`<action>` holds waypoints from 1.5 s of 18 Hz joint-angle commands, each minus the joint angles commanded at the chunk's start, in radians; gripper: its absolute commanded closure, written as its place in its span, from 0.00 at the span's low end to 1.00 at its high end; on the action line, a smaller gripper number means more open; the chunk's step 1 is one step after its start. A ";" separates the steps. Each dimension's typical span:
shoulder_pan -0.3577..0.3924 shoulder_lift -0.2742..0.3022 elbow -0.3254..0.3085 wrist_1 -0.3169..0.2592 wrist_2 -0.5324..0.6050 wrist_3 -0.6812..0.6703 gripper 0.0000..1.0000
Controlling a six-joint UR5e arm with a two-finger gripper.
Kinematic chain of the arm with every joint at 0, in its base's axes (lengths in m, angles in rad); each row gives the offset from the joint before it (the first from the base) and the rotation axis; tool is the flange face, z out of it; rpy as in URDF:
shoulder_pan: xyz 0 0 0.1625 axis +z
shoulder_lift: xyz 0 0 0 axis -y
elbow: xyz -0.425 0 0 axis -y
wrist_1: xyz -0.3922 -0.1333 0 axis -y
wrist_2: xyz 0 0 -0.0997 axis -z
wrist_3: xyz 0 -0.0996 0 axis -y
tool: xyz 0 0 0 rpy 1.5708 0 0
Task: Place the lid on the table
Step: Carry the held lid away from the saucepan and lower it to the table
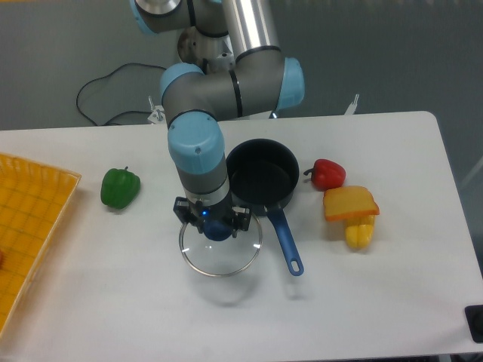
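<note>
The lid (220, 253) is round clear glass with a thin silver rim and a blue knob. My gripper (216, 226) points straight down and is shut on the blue knob. The lid hangs level a little above the white table (362, 302); its faint shadow lies on the tabletop just below and in front. The lid is just in front of the dark saucepan (262, 175), to the left of its blue handle (286, 241).
A green pepper (120, 188) lies to the left. A red pepper (327, 173), an orange wedge (350, 204) and a yellow piece (360, 233) lie to the right of the pan. A yellow grid tray (30, 226) is at the left edge.
</note>
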 joint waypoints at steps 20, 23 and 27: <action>-0.049 -0.091 -0.003 0.023 -0.003 -0.006 0.34; -0.049 -0.094 -0.006 0.023 -0.003 -0.005 0.33; -0.049 -0.100 -0.005 0.026 -0.003 -0.005 0.31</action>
